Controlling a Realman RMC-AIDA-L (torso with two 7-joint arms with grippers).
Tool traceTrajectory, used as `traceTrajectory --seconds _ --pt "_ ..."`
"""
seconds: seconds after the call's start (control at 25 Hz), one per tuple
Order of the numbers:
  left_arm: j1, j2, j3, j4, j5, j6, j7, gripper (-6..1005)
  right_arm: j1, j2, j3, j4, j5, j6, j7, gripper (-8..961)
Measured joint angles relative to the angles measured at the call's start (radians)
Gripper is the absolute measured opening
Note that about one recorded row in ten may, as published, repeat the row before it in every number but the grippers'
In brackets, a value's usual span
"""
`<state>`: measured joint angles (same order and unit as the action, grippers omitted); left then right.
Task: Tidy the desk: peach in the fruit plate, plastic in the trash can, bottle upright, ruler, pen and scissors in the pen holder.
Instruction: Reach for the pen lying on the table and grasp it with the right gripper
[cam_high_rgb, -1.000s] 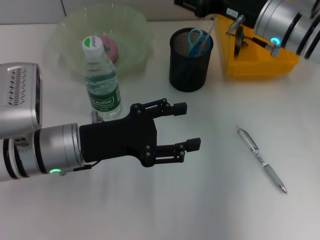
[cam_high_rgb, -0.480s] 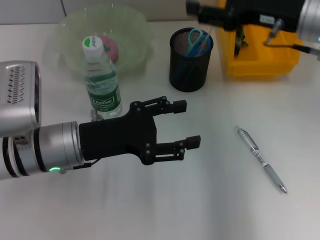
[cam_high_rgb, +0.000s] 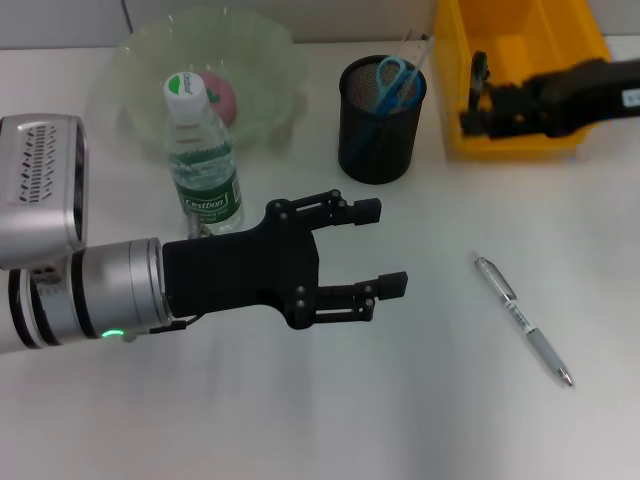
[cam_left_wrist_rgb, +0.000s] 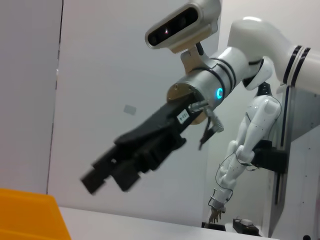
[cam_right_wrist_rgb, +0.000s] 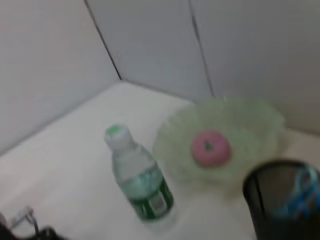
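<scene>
Nearest the robot, the left gripper (cam_high_rgb: 375, 248) hangs above the table (cam_high_rgb: 420, 420) with its two black fingers spread and nothing between them, about where it was a second ago, so it looks idle. The ballpoint pen (cam_high_rgb: 523, 319) lies flat on the table well to the right of and nearer than the black mesh pen holder (cam_high_rgb: 380, 122), and is the one item not yet put away. The water bottle (cam_high_rgb: 202, 160) stands upright to the left of the holder, its green cap up. The holder itself already keeps the blue-handled scissors (cam_high_rgb: 396, 82). Beyond the bottle, left of the holder, the pink peach (cam_high_rgb: 222, 97) sits inside the pale green fruit plate (cam_high_rgb: 260, 45). The change is on the far right: the right gripper (cam_high_rgb: 478, 108), which a second ago was over the yellow bin (cam_high_rgb: 520, 40) beside the holder, has moved but is still over the bin; its fingers are partly parted. That probably means the pen is next.
</scene>
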<state>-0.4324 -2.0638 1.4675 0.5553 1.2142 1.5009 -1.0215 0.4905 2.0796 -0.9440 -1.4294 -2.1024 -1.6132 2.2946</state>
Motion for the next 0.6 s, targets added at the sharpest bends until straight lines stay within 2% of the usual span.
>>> traceTrajectory --seconds 0.28,0.6 --pt "-0.004 -0.001 0.001 0.007 0.039 0.003 0.02 787 0.023 0.0 0.01 -0.062 -0.198 -0.169 0.162 653" --pt "-0.006 -0.003 0.004 0.012 0.054 0.01 0.021 786 0.042 -0.001 -0.003 -0.002 -0.342 -0.217 0.249 651"
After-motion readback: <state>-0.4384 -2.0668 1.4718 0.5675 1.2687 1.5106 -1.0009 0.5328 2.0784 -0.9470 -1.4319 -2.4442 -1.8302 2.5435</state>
